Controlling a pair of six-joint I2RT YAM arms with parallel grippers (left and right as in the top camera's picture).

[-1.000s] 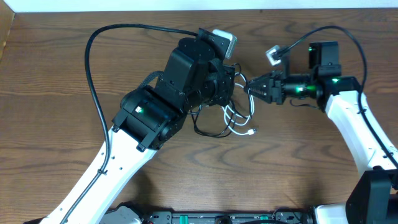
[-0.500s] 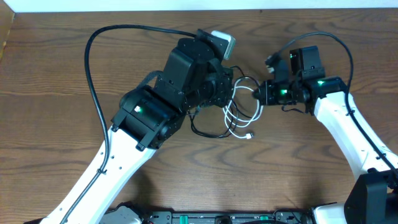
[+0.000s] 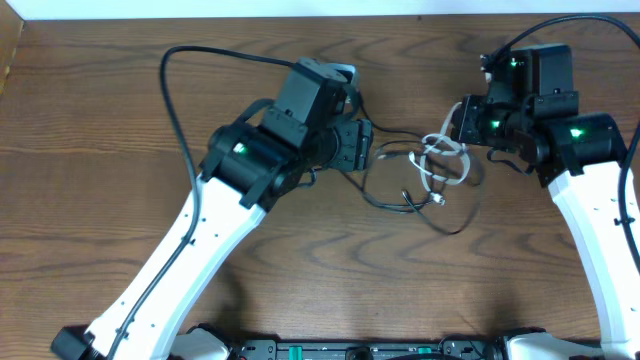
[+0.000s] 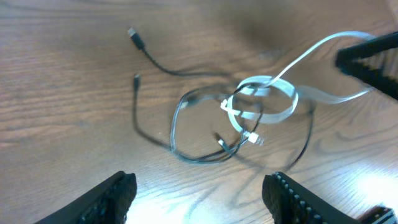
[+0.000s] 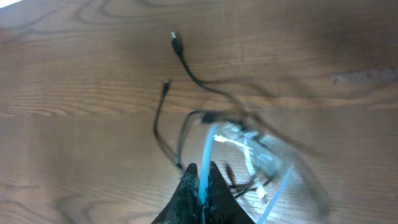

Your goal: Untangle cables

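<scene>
The cables lie tangled on the wood between my two arms. A white cable (image 3: 441, 160) is knotted in loops, and thin black cables (image 3: 378, 199) curl under and beside it. My right gripper (image 3: 454, 126) is shut on a strand of the white cable (image 5: 206, 149), which rises taut from the knot into the fingertips (image 5: 200, 169). In the left wrist view the white loop (image 4: 273, 93) crosses a black loop (image 4: 180, 115), with two black plug ends (image 4: 132, 34) lying free on the left. My left gripper (image 4: 199, 186) stands open and empty, just short of the tangle (image 3: 366, 147).
A thick black cord (image 3: 178, 100) arches from the left arm over the back left of the wooden table. Another thick cord (image 3: 560, 22) loops above the right arm. The table's far edge (image 3: 200, 20) runs along the top.
My left gripper has opened and let go of the cables. My right gripper closed on the white cable and pulled back to the right, dragging the tangle rightward and stretching it out.
</scene>
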